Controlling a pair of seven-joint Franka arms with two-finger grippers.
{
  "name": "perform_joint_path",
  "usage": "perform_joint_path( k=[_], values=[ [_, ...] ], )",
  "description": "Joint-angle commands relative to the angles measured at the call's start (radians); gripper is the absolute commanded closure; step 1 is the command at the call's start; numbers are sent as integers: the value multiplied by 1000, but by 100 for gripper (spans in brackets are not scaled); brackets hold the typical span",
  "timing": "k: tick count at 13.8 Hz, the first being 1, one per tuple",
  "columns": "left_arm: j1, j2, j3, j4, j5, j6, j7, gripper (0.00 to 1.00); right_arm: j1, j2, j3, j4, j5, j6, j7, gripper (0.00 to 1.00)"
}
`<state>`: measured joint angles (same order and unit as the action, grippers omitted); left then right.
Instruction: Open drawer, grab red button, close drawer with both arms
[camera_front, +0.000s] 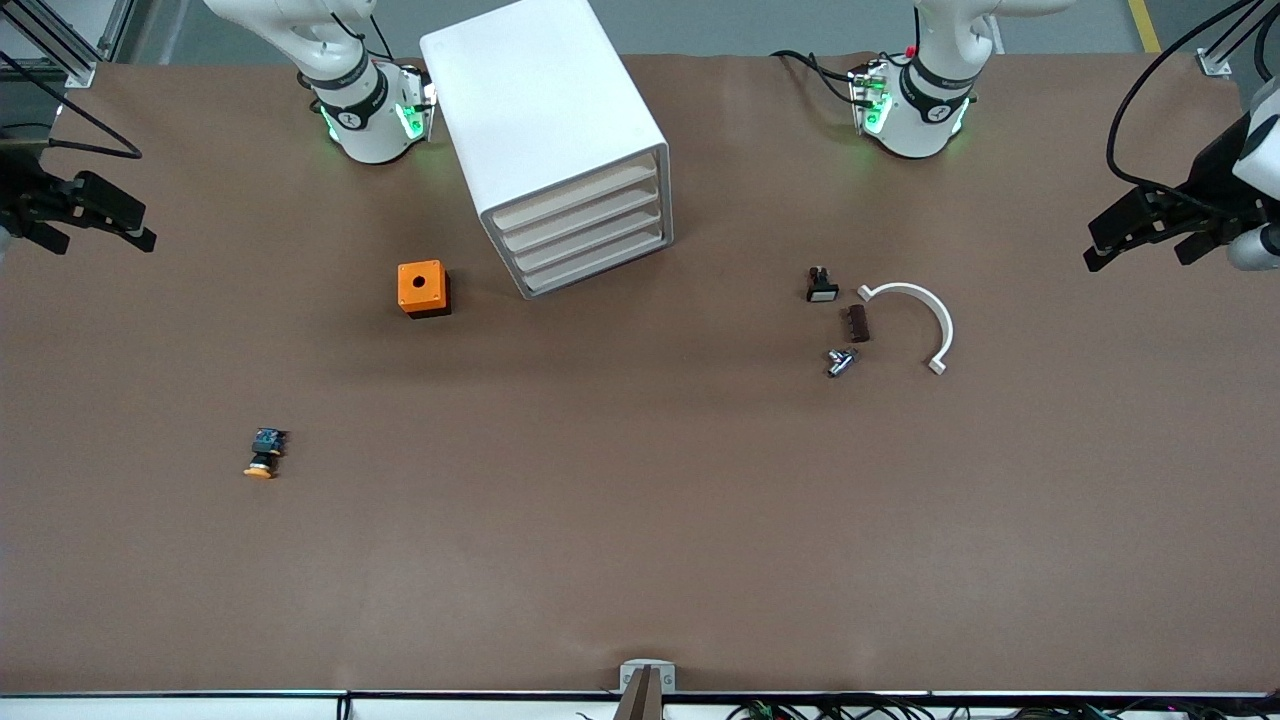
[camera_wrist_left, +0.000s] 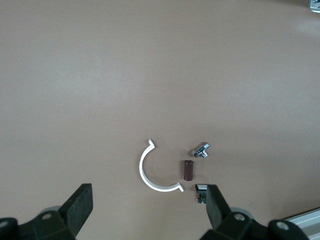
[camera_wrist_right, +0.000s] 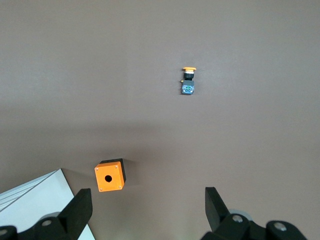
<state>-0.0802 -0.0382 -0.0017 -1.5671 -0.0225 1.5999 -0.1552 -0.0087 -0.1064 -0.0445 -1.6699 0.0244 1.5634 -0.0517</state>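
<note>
The white drawer cabinet (camera_front: 545, 120) stands on the table between the two arm bases, its four drawers (camera_front: 585, 232) all shut. A corner of it shows in the right wrist view (camera_wrist_right: 35, 202). The red-capped button is hidden from every view. My left gripper (camera_front: 1140, 255) hangs open and empty over the left arm's end of the table; its wrist view shows its fingers (camera_wrist_left: 80, 205) wide apart. My right gripper (camera_front: 100, 238) hangs open and empty over the right arm's end; its fingers (camera_wrist_right: 80, 210) are also wide apart.
An orange box with a hole (camera_front: 423, 288) sits beside the cabinet. An orange-yellow-capped button (camera_front: 262, 453) lies nearer the front camera. Toward the left arm's end lie a black white-faced button (camera_front: 822, 285), a brown block (camera_front: 858, 323), a metal fitting (camera_front: 840, 361) and a white curved clip (camera_front: 920, 315).
</note>
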Motion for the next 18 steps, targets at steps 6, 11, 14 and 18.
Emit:
perform_joint_path(
  k=[6, 11, 14, 18],
  values=[
    [10, 29, 3, 21, 9, -8, 17, 0, -5, -25, 5, -16, 6, -2, -10, 0],
    [11, 112, 6, 15, 10, -18, 3, 0, -5, -22, 3, -13, 5, -3, -14, 0],
    [-6, 194, 2, 15, 7, -18, -3, 0, -7, -19, 3, -8, 5, -3, -16, 0],
    [-42, 288, -3, 16, -40, -20, -61, 0, -5, -18, 3, -5, -3, -3, -16, 0]
  ],
)
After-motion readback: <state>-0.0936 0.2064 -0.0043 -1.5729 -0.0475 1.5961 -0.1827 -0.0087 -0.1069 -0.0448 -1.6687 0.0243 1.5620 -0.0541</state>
